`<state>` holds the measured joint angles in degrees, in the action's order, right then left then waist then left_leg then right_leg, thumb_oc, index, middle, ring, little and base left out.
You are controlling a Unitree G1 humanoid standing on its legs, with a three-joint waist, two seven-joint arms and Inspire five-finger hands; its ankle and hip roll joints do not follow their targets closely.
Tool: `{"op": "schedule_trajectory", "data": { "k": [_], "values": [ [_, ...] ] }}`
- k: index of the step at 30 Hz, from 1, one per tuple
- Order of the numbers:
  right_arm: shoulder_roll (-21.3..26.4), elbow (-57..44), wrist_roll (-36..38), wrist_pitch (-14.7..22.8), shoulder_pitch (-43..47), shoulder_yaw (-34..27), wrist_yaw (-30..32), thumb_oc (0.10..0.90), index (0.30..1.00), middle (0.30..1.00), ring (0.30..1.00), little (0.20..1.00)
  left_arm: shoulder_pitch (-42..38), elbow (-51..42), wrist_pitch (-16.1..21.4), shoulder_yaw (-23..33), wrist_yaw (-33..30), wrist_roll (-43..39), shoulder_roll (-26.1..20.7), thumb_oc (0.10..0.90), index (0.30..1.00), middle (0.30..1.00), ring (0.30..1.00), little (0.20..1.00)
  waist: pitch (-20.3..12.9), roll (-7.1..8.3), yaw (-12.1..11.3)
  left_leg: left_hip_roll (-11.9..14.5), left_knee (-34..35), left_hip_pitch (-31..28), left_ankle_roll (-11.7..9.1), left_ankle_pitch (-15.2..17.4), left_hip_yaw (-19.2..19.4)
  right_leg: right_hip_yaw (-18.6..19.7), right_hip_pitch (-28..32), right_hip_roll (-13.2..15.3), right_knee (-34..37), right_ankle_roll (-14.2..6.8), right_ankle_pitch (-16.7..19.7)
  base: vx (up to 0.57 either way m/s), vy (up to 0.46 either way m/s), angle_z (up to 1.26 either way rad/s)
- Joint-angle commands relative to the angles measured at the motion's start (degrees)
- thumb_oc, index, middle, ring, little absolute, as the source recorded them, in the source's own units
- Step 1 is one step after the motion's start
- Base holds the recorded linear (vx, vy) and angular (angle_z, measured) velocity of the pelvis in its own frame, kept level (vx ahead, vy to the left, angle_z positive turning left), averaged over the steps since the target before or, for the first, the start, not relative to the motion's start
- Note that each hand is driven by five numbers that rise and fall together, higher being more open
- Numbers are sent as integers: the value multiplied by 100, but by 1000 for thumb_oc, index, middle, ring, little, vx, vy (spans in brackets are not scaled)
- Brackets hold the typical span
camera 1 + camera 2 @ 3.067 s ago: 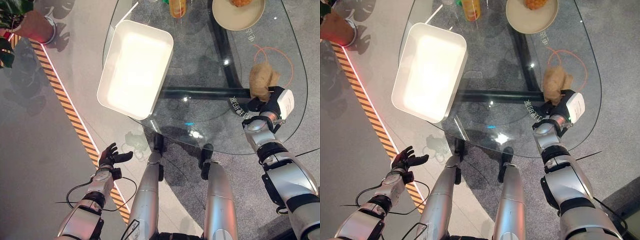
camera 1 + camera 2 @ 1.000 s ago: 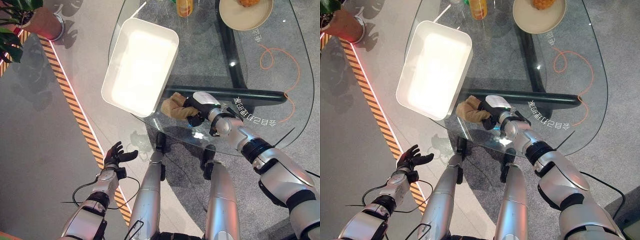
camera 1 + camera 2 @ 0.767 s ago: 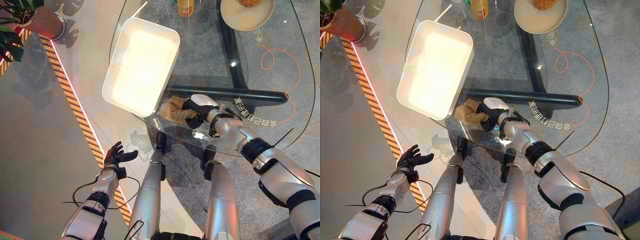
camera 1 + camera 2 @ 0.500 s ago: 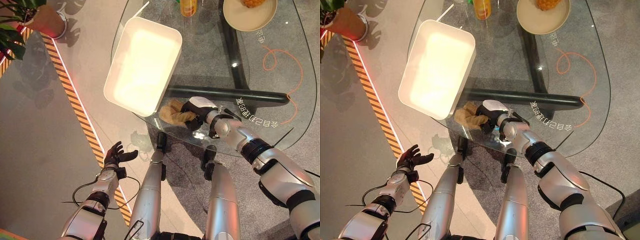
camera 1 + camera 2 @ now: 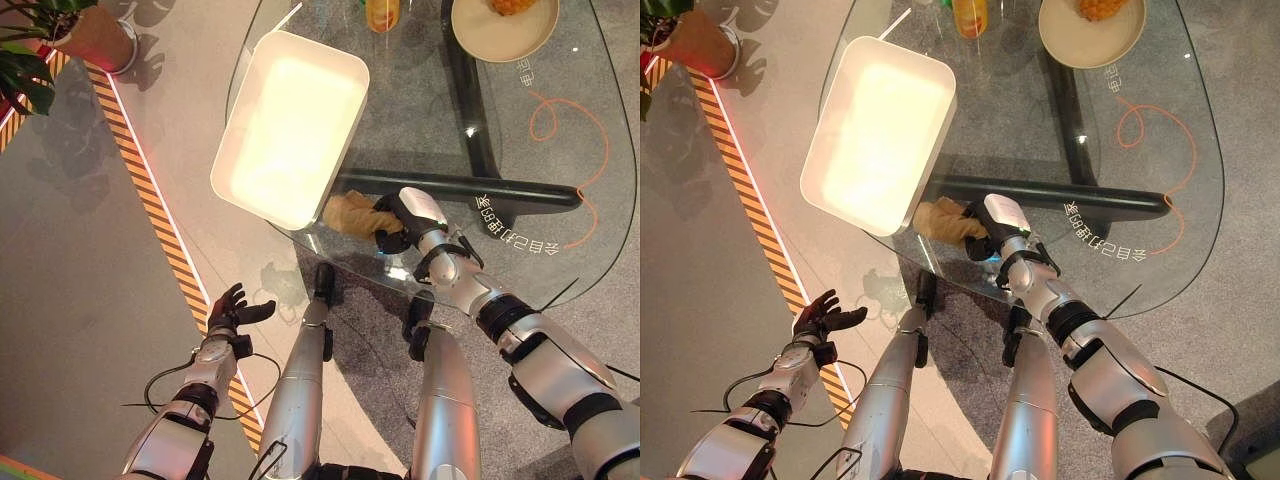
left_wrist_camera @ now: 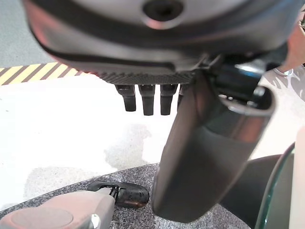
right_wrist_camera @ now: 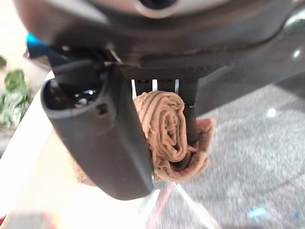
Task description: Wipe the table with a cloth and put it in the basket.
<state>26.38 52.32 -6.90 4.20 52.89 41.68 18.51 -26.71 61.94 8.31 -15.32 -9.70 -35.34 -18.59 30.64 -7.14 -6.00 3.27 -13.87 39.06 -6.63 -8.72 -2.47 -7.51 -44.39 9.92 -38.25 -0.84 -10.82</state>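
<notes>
In the eye views, the right hand is clutching the cloth on the glass surface, just beside the basket; the left hand is hanging relaxed over the floor. The right wrist view is showing fingers curling round the cloth, which could snag the basket's rim. White lettering is showing near the hand; I cannot read it.

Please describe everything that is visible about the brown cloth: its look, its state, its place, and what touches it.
The cloth is tan-brown, soft fabric, bunched and rolled into folds rather than spread flat. It lies on the glass table near the table's front edge, right beside the near corner of the white basket, not inside it. The right robot hand grips it: in the right wrist view the fingers and thumb curl round the rolled cloth. Whether it touches the basket's wall cannot be told.
</notes>
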Motion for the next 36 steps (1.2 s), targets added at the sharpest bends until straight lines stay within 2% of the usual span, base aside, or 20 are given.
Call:
{"op": "schedule_trajectory", "data": {
  "k": [1, 8, 15, 27, 36],
  "values": [
    [590, 328, 504, -299, 817, -1022, 1494, 100, 300, 300, 300, 200, 142, 82, 274, 6, -195, -41, -219, 800, 900, 900, 900, 900, -84, 6, 119, -539, -642, -28, 556, 832, 370, -111, 216, -248, 1181, -117, 871, 0, 0, 0],
    [1039, 731, 839, -286, 730, -1564, 2204, 100, 300, 300, 300, 200, 213, -11, 242, 24, -197, -151, -328, 800, 900, 900, 900, 900, -84, 31, 175, -542, -716, 42, 609, 898, 374, -88, 162, -275, 1162, -119, 868, -3, 1, 1],
    [1418, 1383, 1222, -31, 528, -2091, 2616, 100, 300, 300, 300, 200, 250, -11, 247, 74, -152, -211, -465, 800, 900, 900, 900, 900, -84, 87, 213, -530, -789, 85, 640, 972, 355, -84, 156, -292, 1163, -135, 862, -2, -9, 0],
    [1776, 1890, 2096, 143, 156, -2779, 2867, 100, 300, 300, 300, 200, 180, 106, 196, 208, -32, -248, -729, 800, 900, 900, 900, 900, -84, 229, 288, -501, -806, 96, 665, 1043, 327, -63, 179, -379, 1206, -180, 873, -1, -12, 0],
    [1814, 1997, 2861, 182, -165, -3247, 3036, 100, 300, 300, 300, 200, 137, 209, 167, 319, 49, -278, -858, 800, 900, 900, 900, 900, -84, 291, 348, -455, -797, 68, 652, 1086, 336, -27, 209, -418, 1235, -201, 857, 0, 0, 0]
  ]
}}
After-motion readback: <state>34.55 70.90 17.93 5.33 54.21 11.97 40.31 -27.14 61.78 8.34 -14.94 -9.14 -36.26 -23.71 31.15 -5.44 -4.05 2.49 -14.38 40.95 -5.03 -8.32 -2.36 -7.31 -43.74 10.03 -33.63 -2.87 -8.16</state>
